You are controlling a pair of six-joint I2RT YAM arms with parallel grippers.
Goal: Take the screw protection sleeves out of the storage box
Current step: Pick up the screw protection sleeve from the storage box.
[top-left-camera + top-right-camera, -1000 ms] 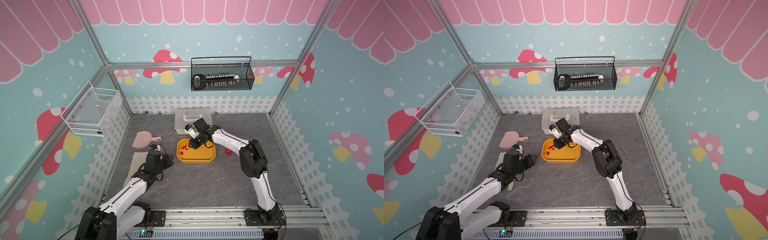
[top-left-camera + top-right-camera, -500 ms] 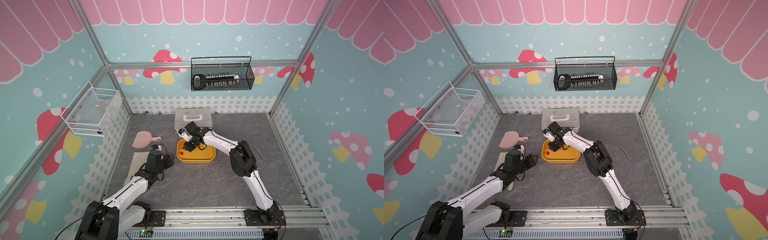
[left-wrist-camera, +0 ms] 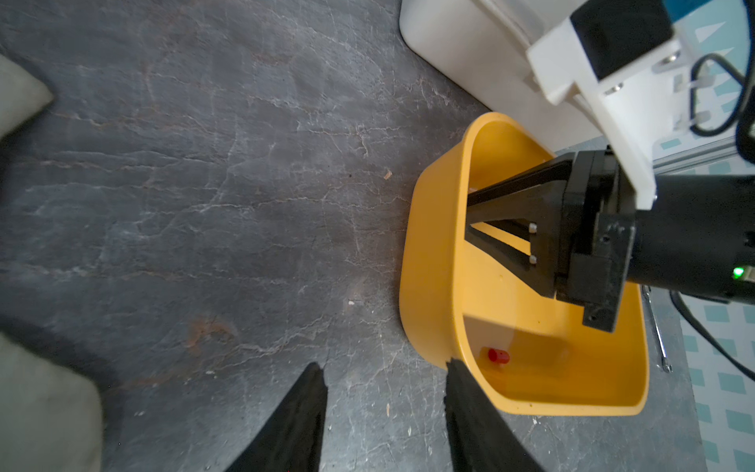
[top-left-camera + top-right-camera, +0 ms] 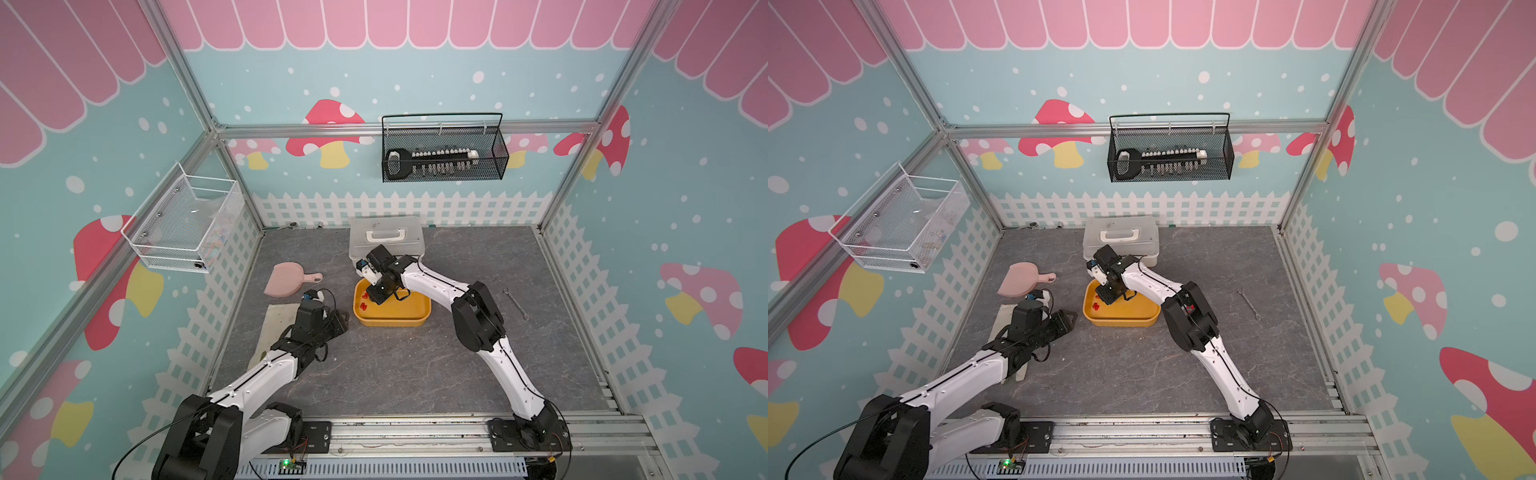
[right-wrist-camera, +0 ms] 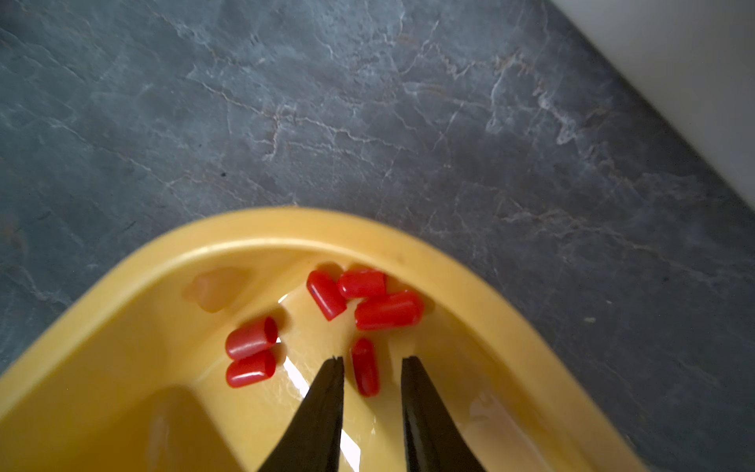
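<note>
Your right pincer [image 5: 371, 359], jaws parted and empty, sits in a corner of the storage box [image 5: 245, 233] straddling one screw protection sleeve [image 5: 365, 366] whose long axis runs along the fingers [image 5: 318, 408], so close straight across it; the left pincer [image 3: 386, 372] hangs parted outside the rim.

My cell has teal dotted walls [image 4: 415, 83] with pink scalloped tops, painted mushrooms [image 4: 328, 124] and a white picket-fence border [image 4: 395, 208], silver aluminium frame bars [image 4: 291, 132], a dark grey marbled floor [image 4: 395, 374], a black wire wall basket [image 4: 442, 166] and a white mesh wall basket [image 4: 183, 224].
</note>
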